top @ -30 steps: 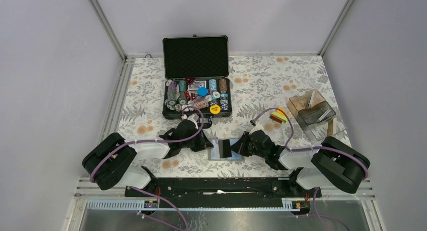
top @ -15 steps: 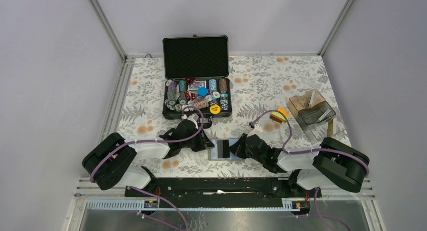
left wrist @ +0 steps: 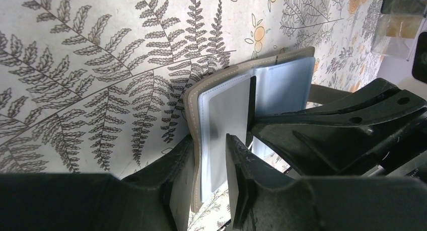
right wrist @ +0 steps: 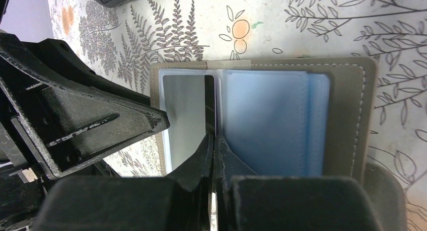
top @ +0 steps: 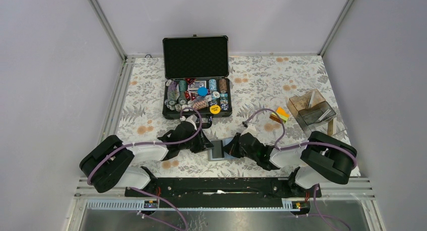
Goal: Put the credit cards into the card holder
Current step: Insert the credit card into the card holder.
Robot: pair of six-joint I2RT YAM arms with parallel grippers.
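The card holder is grey (pale blue inside), the tablecloth white with grey ferns.

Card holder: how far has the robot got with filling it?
Done: card holder lies open. In hand: right fingers push a black card into its pocket; left fingers straddle its edge, apart. Left: the other credit cards lie on the table, none visibly inserted.

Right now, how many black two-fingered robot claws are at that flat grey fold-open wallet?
2. The left gripper straddles the flat grey wallet at its left edge, fingers apart; the right gripper is shut at a black card going into its pocket.
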